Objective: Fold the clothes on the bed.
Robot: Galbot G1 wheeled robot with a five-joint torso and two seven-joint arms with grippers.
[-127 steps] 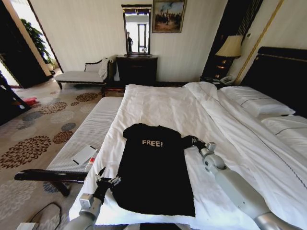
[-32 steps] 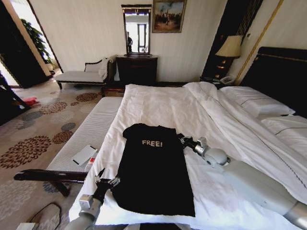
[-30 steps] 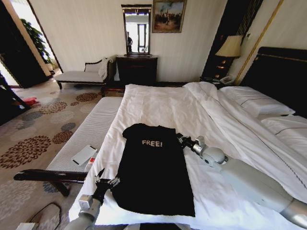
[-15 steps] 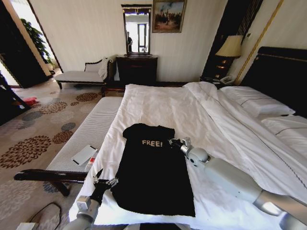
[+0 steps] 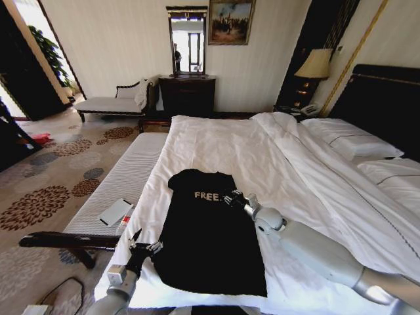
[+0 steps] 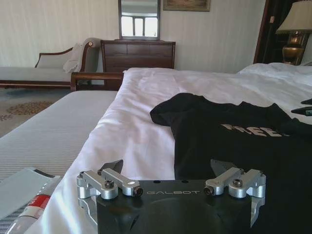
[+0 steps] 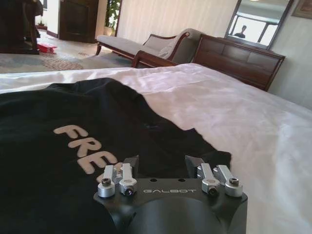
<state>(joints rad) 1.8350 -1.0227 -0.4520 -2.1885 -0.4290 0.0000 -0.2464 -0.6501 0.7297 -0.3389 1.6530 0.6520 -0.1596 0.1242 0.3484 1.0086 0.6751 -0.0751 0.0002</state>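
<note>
white duvet covers the bed [image 5: 223,144], where the black t-shirt [image 5: 207,239] lies flat. right end effector [image 5: 231,198], fingers apart, sits over its lettering; left end effector [image 5: 141,248], spread, waits at its side edge.

the bed [image 5: 223,141], under a white duvet, bears pillows [image 5: 351,141] and a flat black t-shirt [image 5: 207,239].
</note>
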